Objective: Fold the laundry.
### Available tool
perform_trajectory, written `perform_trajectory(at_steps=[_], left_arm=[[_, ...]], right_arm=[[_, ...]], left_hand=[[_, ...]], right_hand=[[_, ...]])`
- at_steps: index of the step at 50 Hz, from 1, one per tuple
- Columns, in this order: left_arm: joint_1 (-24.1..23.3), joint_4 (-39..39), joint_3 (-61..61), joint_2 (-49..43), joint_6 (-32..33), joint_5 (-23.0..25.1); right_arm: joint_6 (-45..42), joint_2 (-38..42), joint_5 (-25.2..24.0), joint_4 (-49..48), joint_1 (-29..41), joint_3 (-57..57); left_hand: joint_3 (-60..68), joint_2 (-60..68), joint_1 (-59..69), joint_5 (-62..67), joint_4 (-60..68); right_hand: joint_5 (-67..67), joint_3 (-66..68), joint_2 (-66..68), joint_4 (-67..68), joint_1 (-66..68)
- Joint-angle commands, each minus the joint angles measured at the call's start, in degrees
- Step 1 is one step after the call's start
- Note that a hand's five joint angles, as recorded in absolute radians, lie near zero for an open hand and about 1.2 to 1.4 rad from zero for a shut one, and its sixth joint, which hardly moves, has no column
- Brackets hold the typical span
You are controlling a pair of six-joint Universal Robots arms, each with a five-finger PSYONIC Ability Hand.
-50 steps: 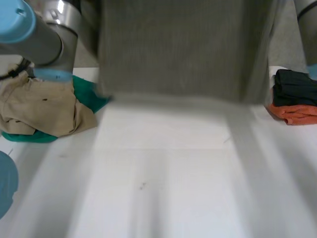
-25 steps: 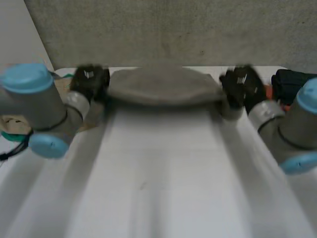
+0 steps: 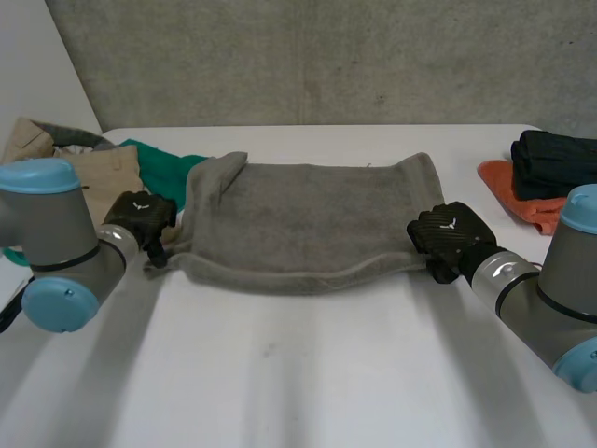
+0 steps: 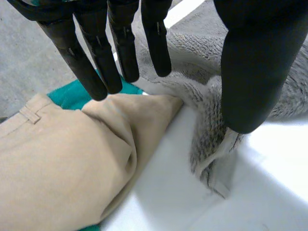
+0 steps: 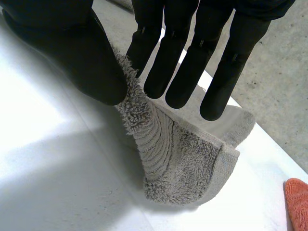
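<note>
Just laid grey towel (image 3: 308, 219) flat on bench (image 3: 308, 373), mid-frame, ready to fold. Pinching lower-right corner with right hand (image 3: 446, 235); resting left hand (image 3: 140, 217), released, at lower-left corner.

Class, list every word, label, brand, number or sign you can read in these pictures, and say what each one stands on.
No words or numbers can be read.
Back of the left hand: a small white mark, too small to read.
Back of the right hand: the same kind of white mark, too small to read.
Towel: no readable label.
</note>
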Motion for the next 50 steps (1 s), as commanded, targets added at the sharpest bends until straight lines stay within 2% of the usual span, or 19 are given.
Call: perform_trajectory(at_steps=[1,5,9,15,25,26,28,30,31,33,34,35,37,42,50], left_arm=[[0.4,-2.5,-3.0,2.1,0.1,3.5],[0.5,-2.7,-2.8,1.6,0.1,4.9],[1.0,-2.8,-2.2,1.2,0.4,4.8],[1.2,-4.1,-2.8,2.3,0.9,4.7],[1.0,-2.8,-2.3,0.1,4.1,4.5],[1.1,-2.5,-2.1,-0.5,4.7,4.6],[1.2,-2.0,-1.2,-2.2,6.6,4.6],[1.2,-2.1,-0.3,-2.9,7.8,4.8],[1.2,-2.6,0.1,-2.9,8.6,4.5],[1.0,-3.5,0.4,-2.4,9.1,4.3],[0.9,-4.0,0.4,-1.9,9.1,4.2],[0.8,-4.5,0.2,-1.0,8.8,4.6],[0.8,-4.8,-0.1,-0.2,8.4,4.6],[1.3,-4.1,-0.9,1.6,6.9,4.9],[2.1,-4.4,-1.7,3.0,6.0,5.8]], right_arm=[[0.2,0.9,-0.2,0.4,0.0,-0.2],[0.6,0.9,-0.2,0.5,0.1,-0.5],[0.5,0.7,-0.1,0.9,0.1,-0.8],[0.5,0.6,-0.1,1.1,-0.2,-0.7],[0.8,1.1,-0.1,1.1,-0.2,-0.7],[0.8,1.2,-0.1,1.1,-0.1,-0.6],[0.8,1.3,0.0,1.2,-0.1,-0.7],[0.9,1.3,-0.2,1.4,-0.1,-0.8],[0.6,1.1,-0.3,1.9,-0.1,-1.0],[0.1,1.0,-0.4,3.0,0.1,-1.6],[-0.4,0.9,-0.2,3.8,0.1,-2.0],[-2.0,0.9,0.2,7.0,0.5,-3.2],[-4.5,0.7,0.3,11.1,0.1,-4.8],[-12.0,-0.9,-0.5,23.8,-2.8,-13.6],[-20.6,6.5,0.2,33.5,-3.1,-28.3]], left_hand=[[26.2,26.3,26.0,26.3,26.3],[26.6,26.7,26.3,26.7,26.6],[10.5,10.5,10.2,10.5,10.5],[5.9,6.0,5.7,6.0,6.0],[6.4,6.5,6.1,6.5,6.4],[7.4,7.5,7.1,7.5,7.4],[18.5,18.5,18.2,18.5,18.5],[35.1,35.2,34.8,35.2,35.1],[48.3,48.4,48.1,48.4,48.3],[48.5,48.5,48.2,48.5,48.5],[48.5,48.5,48.2,48.5,48.5],[48.5,48.5,48.2,48.5,48.5],[48.5,48.5,48.2,48.5,48.5],[48.5,48.5,48.2,48.5,48.5],[48.5,48.5,48.2,48.5,48.5]], right_hand=[[12.8,11.7,12.6,11.3,15.6],[12.8,11.7,12.6,11.3,15.6],[12.8,11.7,12.6,11.3,15.6],[12.8,11.7,12.6,11.3,15.6],[12.8,11.7,12.6,11.3,15.6],[12.8,11.7,12.6,11.3,15.6],[12.8,11.7,12.6,11.3,15.6],[12.8,11.7,12.6,11.3,15.6],[12.8,11.7,12.6,11.3,15.6],[1.2,0.2,1.0,-0.2,4.0],[-8.0,-9.1,-8.2,-9.5,-5.2],[-23.9,-25.0,-24.1,-25.4,-21.1],[-34.7,-35.7,-34.8,-36.1,-31.8],[-41.1,-42.1,-41.3,-42.5,-38.3],[-40.3,-41.3,-40.4,-41.7,-37.4]])
